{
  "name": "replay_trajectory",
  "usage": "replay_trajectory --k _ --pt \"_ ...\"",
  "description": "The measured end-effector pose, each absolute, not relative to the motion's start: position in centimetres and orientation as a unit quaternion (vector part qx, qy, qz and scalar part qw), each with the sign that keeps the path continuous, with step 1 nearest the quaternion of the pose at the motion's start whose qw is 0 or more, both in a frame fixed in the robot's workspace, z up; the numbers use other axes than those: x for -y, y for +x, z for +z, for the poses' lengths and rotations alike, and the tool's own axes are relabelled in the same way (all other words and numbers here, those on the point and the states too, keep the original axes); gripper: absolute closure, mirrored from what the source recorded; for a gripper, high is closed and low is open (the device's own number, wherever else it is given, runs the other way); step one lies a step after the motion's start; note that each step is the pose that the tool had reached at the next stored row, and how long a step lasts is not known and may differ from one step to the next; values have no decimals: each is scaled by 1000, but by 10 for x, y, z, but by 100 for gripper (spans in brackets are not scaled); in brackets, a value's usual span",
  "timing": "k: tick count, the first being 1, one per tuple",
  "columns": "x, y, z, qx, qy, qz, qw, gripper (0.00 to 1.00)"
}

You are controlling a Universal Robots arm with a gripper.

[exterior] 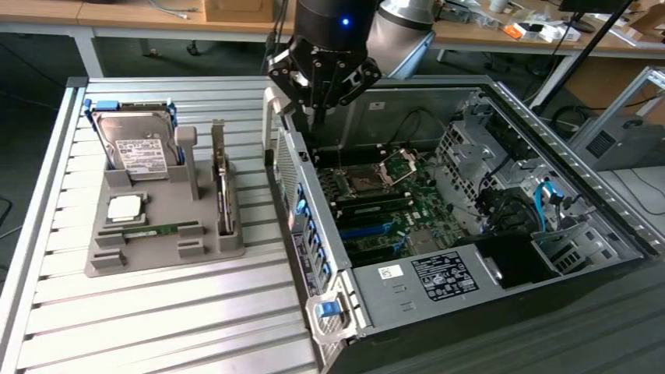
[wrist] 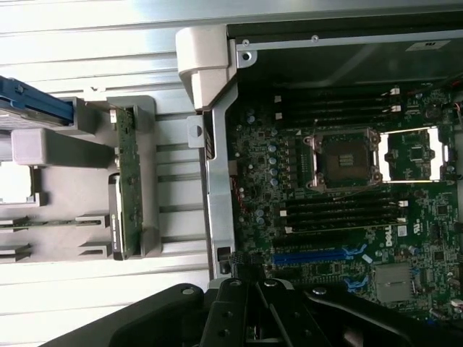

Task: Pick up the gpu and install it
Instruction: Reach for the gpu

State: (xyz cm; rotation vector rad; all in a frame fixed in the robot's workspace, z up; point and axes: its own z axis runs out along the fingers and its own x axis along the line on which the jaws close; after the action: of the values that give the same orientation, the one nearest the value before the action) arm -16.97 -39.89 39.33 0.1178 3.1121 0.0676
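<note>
Grey slatted table [exterior: 156,312], cluttered wooden benches [exterior: 124,14] behind, dark floor [exterior: 31,78]

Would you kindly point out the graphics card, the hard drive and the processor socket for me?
graphics card [wrist: 129,181], wrist view, green board's upper edge.
hard drive [exterior: 140,152], exterior view, white label.
processor socket [exterior: 369,181], exterior view, its middle.

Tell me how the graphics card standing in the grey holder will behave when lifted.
The graphics card looks like a thin rigid board, so it is probably stiff and light. Standing on edge in a slot of the grey holder, it would likely tip if left unsupported. Its exposed parts seem fragile, so gripping the edges looks safer.
</note>
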Motion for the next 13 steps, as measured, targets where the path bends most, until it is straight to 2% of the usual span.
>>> replay_trajectory --k 13 --pt "399 -176 393 -999 38 22 13 89"
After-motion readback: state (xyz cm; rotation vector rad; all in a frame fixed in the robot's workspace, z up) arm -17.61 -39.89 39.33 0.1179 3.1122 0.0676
